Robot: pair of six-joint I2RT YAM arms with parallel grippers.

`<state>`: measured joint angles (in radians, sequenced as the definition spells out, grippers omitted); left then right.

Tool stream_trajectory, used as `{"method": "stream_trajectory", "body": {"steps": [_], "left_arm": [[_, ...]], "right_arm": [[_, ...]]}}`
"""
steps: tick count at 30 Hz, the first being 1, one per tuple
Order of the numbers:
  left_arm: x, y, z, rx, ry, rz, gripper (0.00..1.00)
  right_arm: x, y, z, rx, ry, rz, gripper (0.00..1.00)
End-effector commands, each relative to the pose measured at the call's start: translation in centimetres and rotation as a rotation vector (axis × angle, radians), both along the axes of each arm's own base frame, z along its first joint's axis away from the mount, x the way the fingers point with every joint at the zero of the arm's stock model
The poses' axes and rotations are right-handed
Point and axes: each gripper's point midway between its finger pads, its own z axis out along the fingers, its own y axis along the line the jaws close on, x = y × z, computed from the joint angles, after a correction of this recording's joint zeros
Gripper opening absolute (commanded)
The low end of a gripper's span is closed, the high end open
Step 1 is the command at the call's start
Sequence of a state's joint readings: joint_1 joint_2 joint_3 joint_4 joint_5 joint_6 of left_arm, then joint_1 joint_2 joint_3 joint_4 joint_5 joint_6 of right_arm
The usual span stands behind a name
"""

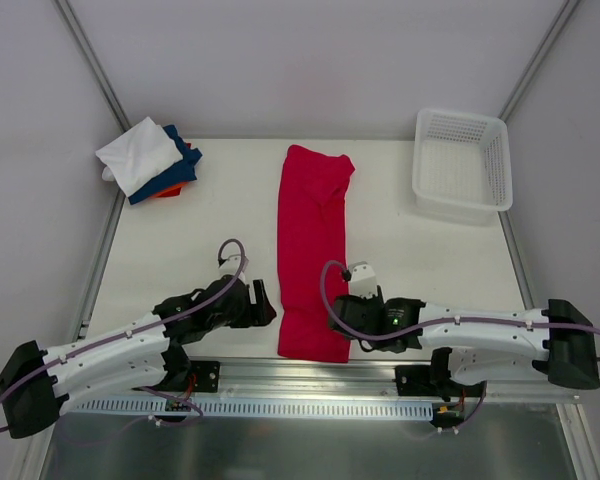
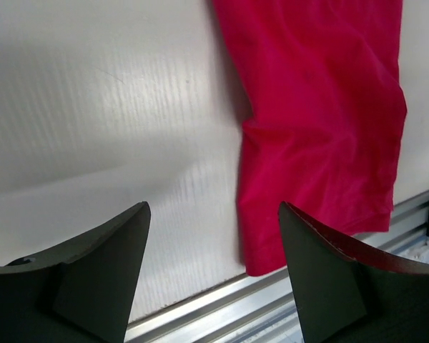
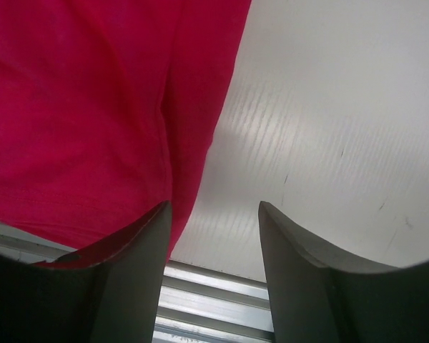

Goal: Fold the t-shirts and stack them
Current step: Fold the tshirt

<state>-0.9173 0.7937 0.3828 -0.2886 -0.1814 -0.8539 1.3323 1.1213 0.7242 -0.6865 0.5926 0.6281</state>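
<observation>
Left gripper and right gripper are spread w/ nothing pinched, set either side of the red t-shirt at its near hem. The shirt is laid as a long strip down the table, prob. so both near corners can be taken for the next fold. The folded stack is seen at far left.

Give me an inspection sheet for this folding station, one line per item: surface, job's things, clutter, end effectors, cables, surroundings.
Surface: white table, faint scuffs.
Job's things: red t-shirt folded into a long strip at centre; white t-shirt, dark blue t-shirt and orange t-shirt stacked far left.
Clutter: white lattice basket, far right, empty.
End effectors: left end effector open, left of the strip's near end; right end effector open, on its right.
Cables: purple cable looped at each wrist.
Surroundings: white walls, aluminium rails.
</observation>
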Motion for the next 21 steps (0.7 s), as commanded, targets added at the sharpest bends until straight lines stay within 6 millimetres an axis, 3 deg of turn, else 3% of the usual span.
{"method": "stream_trajectory", "body": {"steps": [1,8,14,18,21], "left_arm": [[-0.9,-1.5,0.5,-0.069,0.009,-0.003,0.73],[-2.7,-3.4,0.2,-0.046,0.033,-0.049,0.72],[-3.5,-3.5,-0.6,-0.026,0.042,-0.053,0.71],[-3.6,-3.6,-0.7,-0.030,0.028,-0.059,0.72],[-3.5,-3.5,-0.7,-0.038,0.012,-0.064,0.72]], "right_arm": [[0.0,1.1,1.0,0.031,-0.041,-0.045,0.55],[-1.2,1.4,1.0,0.026,-0.063,-0.056,0.53],[-2.2,0.7,0.9,0.034,-0.122,-0.115,0.51],[-2.5,1.7,1.2,0.135,-0.147,-0.139,0.52],[-2.7,1.6,0.3,0.188,-0.131,-0.130,0.54]]}}
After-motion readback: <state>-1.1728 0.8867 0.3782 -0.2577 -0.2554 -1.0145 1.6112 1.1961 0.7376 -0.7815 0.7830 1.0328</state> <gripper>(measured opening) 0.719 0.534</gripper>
